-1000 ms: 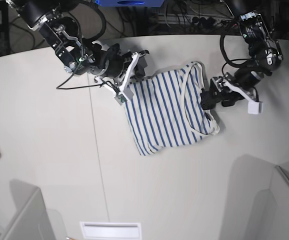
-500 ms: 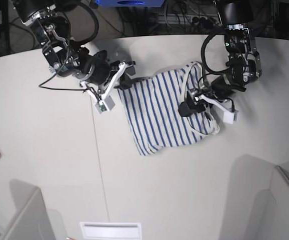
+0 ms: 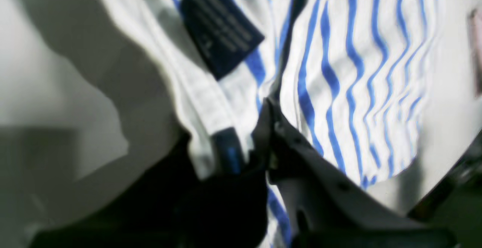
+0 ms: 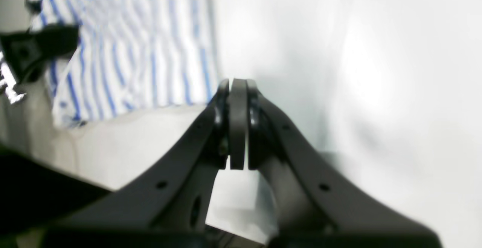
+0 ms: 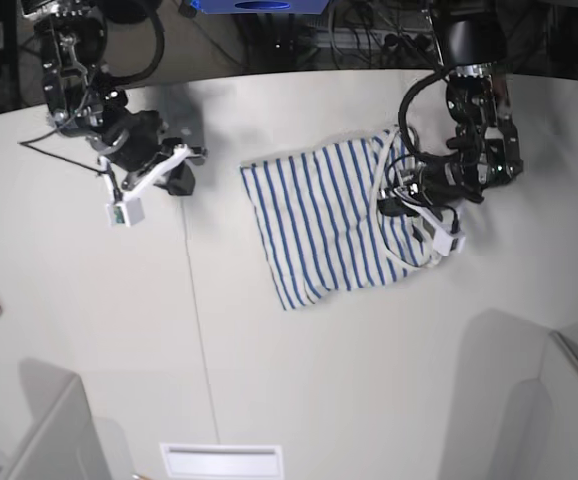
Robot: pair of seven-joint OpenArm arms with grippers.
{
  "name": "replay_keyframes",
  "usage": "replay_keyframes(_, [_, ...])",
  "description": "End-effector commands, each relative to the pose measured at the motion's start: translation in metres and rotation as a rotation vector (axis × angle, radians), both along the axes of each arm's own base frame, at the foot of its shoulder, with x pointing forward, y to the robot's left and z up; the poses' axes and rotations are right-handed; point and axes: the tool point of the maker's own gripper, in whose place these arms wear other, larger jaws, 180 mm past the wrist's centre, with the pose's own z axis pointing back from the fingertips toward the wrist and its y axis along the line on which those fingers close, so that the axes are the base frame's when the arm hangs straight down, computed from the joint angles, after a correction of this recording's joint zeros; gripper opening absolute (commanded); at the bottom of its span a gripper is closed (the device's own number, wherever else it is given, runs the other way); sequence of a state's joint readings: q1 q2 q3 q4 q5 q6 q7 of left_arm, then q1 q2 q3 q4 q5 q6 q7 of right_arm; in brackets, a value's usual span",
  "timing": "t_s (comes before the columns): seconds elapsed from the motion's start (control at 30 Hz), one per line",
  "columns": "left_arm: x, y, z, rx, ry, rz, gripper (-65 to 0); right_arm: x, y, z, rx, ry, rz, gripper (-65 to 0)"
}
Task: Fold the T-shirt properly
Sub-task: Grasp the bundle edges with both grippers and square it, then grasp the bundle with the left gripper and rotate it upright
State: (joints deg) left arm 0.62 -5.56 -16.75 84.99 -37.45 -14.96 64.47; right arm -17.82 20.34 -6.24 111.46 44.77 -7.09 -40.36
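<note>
Pinching the shirt (image 3: 357, 71) collar, the left pincer (image 3: 260, 135) is needing a firm, even hold; right pincer (image 4: 237, 123) is idling clenched, empty

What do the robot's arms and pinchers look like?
Both arms are black with looping black cables. The right gripper has dark grey, curved fingers dotted with small holes. The left gripper looks alike. A small white box hangs near each wrist.

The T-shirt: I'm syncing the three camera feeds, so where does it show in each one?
Base: T-shirt lies centre, toward the right, on the table.
Left wrist: fills the upper middle, pinched by the left gripper.
Right wrist: upper left corner.
Shared landmark: its blue stripes.
</note>
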Motion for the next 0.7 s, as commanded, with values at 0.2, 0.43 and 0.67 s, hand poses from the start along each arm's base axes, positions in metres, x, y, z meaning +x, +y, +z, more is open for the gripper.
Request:
replay_keyframes(0.2, [0.028,0.01,0.016,0.294,-0.01,-0.236,-65.0,0.007,-0.045,0.014,0.061,-0.04,-0.19,-65.0])
replay_keyframes(0.43, [0.047,-0.032,0.03,0.534,-0.079,-0.649,-65.0,0.001,-0.057,0.012,0.102,-0.033,-0.299,-65.0])
replay_keyframes(0.67, [0.054,-0.095,0.036,0.611,-0.257,-0.933,-65.0,0.002,-0.065,0.012,0.163,-0.042,-0.425,-65.0])
